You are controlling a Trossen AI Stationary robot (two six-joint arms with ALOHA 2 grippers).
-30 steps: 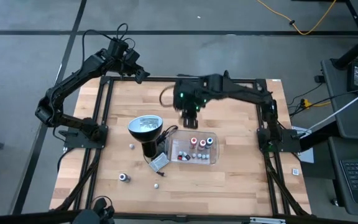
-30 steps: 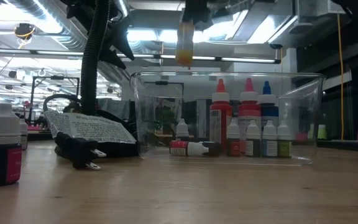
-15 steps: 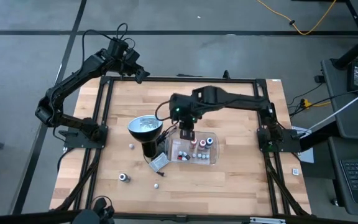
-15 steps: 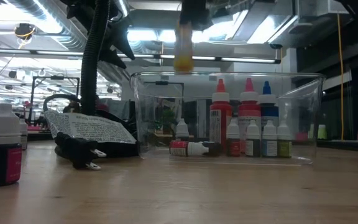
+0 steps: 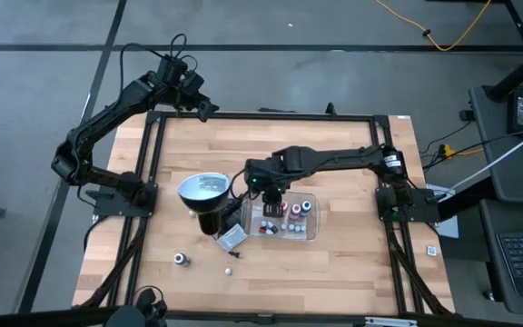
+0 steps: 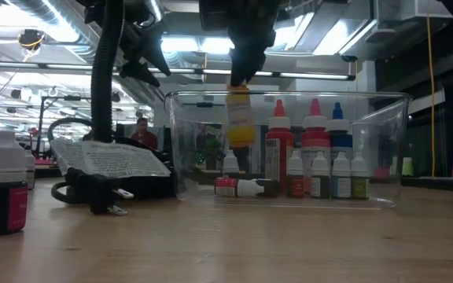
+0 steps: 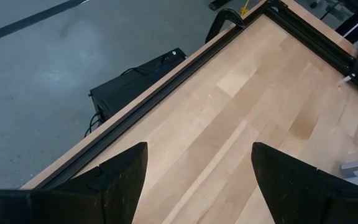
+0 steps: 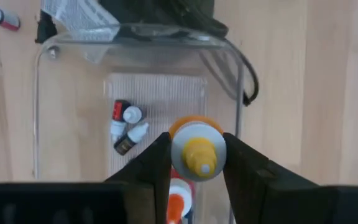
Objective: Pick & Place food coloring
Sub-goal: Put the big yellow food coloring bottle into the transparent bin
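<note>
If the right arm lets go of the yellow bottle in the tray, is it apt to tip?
Probably yes. The yellow bottle is tall and narrow, hanging upright from the right gripper, so it may topple on landing. Two small bottles already lie on their sides in the tray. It looks light.

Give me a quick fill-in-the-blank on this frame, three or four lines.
1. The right gripper is shut on a bottle with a ____ cap.
2. That bottle hangs inside the clear ____, above the bottles already there.
3. The left gripper is ____ and holds nothing.
4. Beside the tray stands a black ____ with a silvery round head.

Missing words: yellow; tray; open; lamp
</note>
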